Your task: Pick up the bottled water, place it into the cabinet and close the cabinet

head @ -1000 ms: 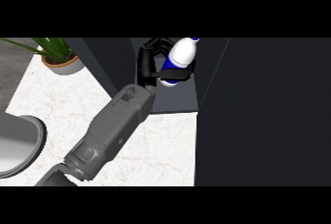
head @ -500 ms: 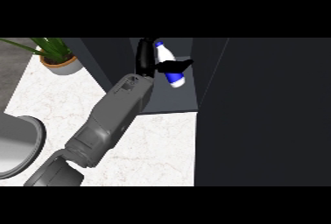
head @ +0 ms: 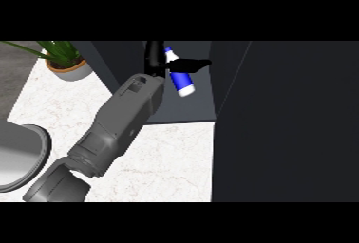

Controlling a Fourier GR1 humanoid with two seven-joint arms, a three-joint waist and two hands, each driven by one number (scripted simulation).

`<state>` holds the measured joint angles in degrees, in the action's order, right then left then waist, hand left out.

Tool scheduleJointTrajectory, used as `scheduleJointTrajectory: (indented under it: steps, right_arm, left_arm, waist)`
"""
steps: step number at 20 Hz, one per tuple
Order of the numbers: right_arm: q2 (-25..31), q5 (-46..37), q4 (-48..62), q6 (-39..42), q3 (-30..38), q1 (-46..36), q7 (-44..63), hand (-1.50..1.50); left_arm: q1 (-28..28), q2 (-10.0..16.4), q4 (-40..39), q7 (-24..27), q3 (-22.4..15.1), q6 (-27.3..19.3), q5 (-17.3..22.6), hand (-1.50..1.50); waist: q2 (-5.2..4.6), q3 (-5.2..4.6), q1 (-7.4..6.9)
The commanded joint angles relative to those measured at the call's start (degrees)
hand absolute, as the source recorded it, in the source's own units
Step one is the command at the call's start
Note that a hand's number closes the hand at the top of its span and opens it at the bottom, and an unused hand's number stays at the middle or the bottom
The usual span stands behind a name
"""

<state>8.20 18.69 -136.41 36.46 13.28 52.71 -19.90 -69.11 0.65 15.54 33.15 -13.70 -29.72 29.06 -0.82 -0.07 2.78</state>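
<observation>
Holds black fingers of the left hand [head: 155,64] open beside the bottled water [head: 182,79] — a slim blue cylinder with white ends, tilted — inside the open, dark, flat-walled cabinet [head: 189,108]. Stretches a boxy grey forearm [head: 123,121] across the white, veined marble counter [head: 165,159].

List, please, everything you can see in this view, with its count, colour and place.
bottled water: one, blue and white, tilted, in the cabinet's opening
cabinet: one, dark, open, top centre
dark panel: one, right side, probably the cabinet's door
potted plant: one, green leaves in a pale pot, top left
round grey object: one, cut off by the left edge
counter: one, white marbled, lower centre
left forearm: one, grey, from lower left
left hand: one, black, open beside the bottled water
right hand: not in view
</observation>
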Motion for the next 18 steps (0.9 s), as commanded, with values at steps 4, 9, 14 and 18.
scheduleJointTrajectory:
  steps: [4,9,14,18]
  right_arm:
    - [-0.57,2.14,-5.15,-1.92,0.73,-0.25,2.73,-1.50]
    - [-0.50,4.54,-9.23,-3.22,-0.37,0.62,6.52,-1.50]
    - [0.52,5.94,-8.83,-3.46,-1.00,-0.96,8.91,-1.50]
    - [-2.15,3.04,-11.26,-3.16,-3.15,3.11,7.20,-1.50]
  left_arm:
    - [0.66,-0.63,6.44,1.33,2.26,8.44,3.91,-1.50]
    - [6.81,-0.64,12.84,-0.57,-2.84,9.39,4.41,-1.50]
    - [11.90,-0.65,22.35,-4.62,-6.53,7.71,5.24,-1.50]
    - [20.09,-0.54,32.63,-6.11,-10.36,6.82,5.01,-1.50]
  waist:
    - [0.62,0.00,-1.25]
    - [1.00,0.00,-2.11]
    - [1.16,0.01,-2.94]
    - [1.66,-0.01,-3.61]
